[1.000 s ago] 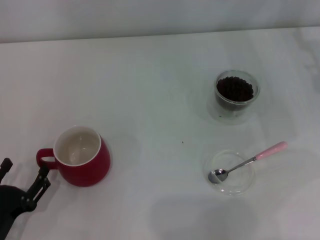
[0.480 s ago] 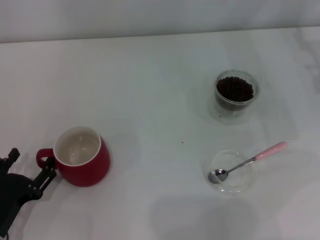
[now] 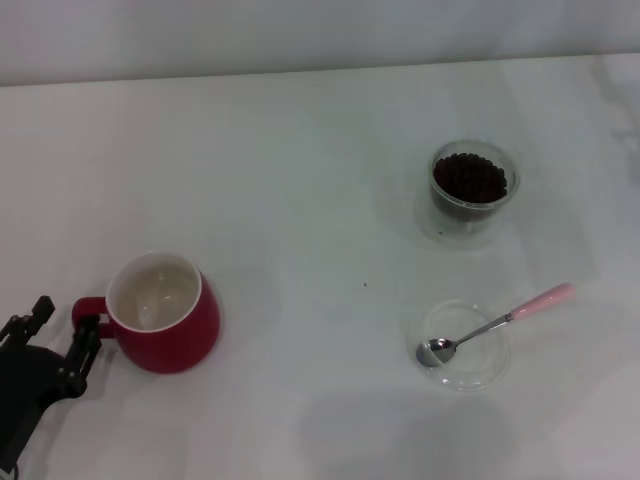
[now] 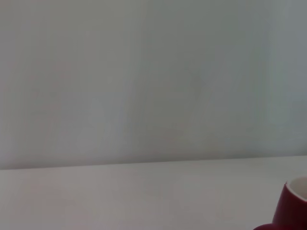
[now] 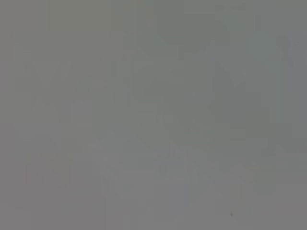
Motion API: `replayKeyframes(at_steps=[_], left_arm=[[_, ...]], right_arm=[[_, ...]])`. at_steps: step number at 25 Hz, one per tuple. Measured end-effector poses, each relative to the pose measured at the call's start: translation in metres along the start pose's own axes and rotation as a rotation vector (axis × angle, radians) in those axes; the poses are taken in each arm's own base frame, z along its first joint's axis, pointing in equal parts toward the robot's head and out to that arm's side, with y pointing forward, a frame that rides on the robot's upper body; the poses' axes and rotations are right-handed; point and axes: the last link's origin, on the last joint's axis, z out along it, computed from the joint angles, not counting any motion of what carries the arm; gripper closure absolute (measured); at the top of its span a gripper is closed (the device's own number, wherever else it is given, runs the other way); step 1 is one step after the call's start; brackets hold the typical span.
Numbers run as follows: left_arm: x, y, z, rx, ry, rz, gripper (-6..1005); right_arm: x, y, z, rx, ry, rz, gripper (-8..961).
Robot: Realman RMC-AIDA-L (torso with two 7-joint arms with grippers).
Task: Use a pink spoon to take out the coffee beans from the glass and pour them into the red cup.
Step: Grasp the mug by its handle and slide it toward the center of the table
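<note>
The red cup (image 3: 165, 312) stands at the front left of the white table, with its loop handle pointing left. My left gripper (image 3: 62, 328) is open just left of that handle, one finger (image 3: 84, 346) close under it. The cup's edge shows in the left wrist view (image 4: 293, 206). The glass (image 3: 472, 187) stands at the back right, full of coffee beans (image 3: 468, 177). The pink spoon (image 3: 497, 322) lies at the front right, its metal bowl resting in a shallow clear dish and its pink handle pointing back right. My right gripper is out of view.
The clear round dish (image 3: 470, 383) sits in front of the glass. The table's back edge meets a pale wall. The right wrist view shows only flat grey.
My left gripper has moved forward and up from the bottom left corner, closer to the red cup's handle. Nothing else has moved.
</note>
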Motion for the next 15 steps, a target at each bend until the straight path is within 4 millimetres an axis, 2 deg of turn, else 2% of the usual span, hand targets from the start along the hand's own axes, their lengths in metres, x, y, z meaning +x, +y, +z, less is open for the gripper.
replayKeyframes(at_steps=[12,14,15], left_arm=[[0.0018,-0.0003,0.0031,-0.006,0.005,0.004,747],[0.0020,0.0000,0.0035,-0.006,0.006,0.004,857],[0.0022,0.0000,0.0037,-0.006,0.006,0.004,857]], right_arm=[[-0.0002,0.0001,0.0002,0.000,0.000,0.000,85],[-0.0002,0.0001,0.0002,0.000,0.000,0.000,85],[-0.0002,0.0001,0.0002,0.000,0.000,0.000,85]])
